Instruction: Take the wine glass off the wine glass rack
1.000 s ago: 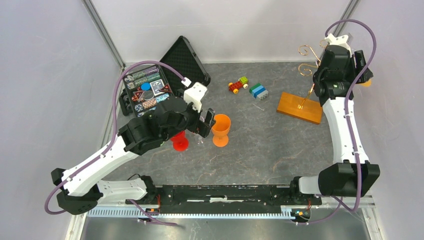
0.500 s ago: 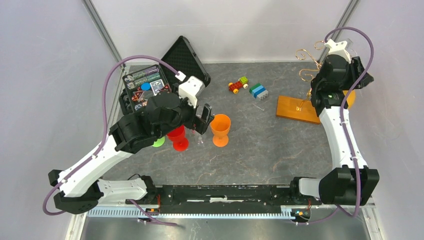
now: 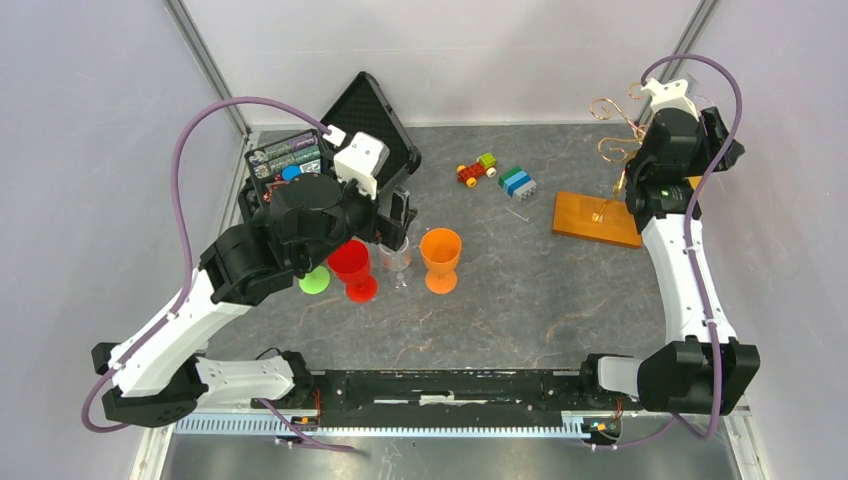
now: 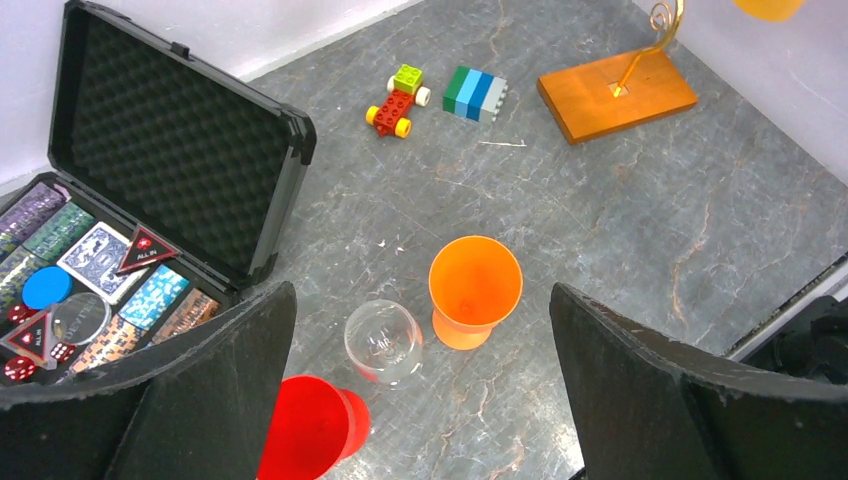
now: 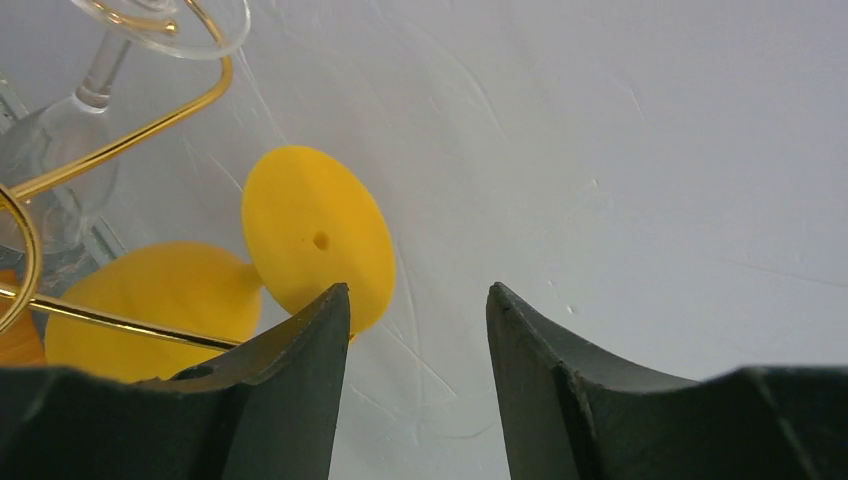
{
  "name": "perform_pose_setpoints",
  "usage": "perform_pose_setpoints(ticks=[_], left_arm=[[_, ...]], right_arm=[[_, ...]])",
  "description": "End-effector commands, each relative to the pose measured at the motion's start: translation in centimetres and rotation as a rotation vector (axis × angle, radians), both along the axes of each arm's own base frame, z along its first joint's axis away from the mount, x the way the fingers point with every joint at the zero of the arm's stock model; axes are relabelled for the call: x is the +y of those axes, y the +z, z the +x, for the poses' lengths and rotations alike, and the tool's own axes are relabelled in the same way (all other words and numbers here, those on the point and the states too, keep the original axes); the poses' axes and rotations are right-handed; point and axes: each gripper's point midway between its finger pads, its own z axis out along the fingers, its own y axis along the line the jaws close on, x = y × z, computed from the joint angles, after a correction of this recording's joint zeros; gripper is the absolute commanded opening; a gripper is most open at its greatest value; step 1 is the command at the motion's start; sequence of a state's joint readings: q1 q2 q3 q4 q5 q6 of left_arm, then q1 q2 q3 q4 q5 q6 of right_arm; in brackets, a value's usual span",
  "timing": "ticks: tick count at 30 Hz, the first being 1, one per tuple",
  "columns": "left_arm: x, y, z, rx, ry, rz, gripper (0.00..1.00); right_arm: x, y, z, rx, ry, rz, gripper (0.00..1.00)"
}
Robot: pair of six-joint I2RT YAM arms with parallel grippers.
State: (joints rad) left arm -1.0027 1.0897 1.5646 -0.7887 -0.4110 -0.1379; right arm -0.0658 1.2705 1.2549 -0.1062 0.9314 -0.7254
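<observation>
One rack (image 3: 598, 215), one case (image 4: 170, 130), two brick toys (image 4: 397, 98).

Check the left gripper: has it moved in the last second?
Yes. The left gripper has pulled back from the orange glass, toward the black case.

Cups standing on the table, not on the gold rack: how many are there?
3: a red goblet, a clear glass and an orange goblet in a row. A green piece under the left arm may be a fourth.
</observation>
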Motion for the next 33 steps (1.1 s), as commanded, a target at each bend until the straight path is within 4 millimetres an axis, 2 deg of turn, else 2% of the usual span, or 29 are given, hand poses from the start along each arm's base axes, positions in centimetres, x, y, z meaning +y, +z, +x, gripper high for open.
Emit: perform_pose_setpoints(ticks=[1, 4, 10, 19, 29, 33], left_arm=[[0.3, 1.6, 0.7, -0.018, 0.052, -0.034, 1.00], [0.0, 1.7, 1.0, -0.020, 0.058, -0.029, 1.00], [-0.2, 1.9, 1.6, -0.027, 0.074, -0.015, 1.00], [0.2, 2.0, 1.5, -0.036, 0.079, -0.013, 1.00], [0.1, 1.9, 1.5, -0.030, 0.079, -0.019, 1.00], [0.1, 2.0, 1.4, -0.029, 0.078, -0.024, 1.00]], right_arm=[[1.4, -6.0, 2.4, 0.198, 0.141, 0.095, 0.60], [1.9, -5.6, 3.2, 0.190, 0.181, 0.120, 0.59], [4.1, -6.1, 4.2, 0.185, 0.301, 0.174, 0.59], [4.1, -7.5, 4.3, 0.245, 0.298, 0.183, 0.59], [3.9, -5.5, 3.8, 0.201, 0.285, 0.165, 0.59], [4.4, -4.4, 3.7, 0.156, 0.319, 0.172, 0.59]])
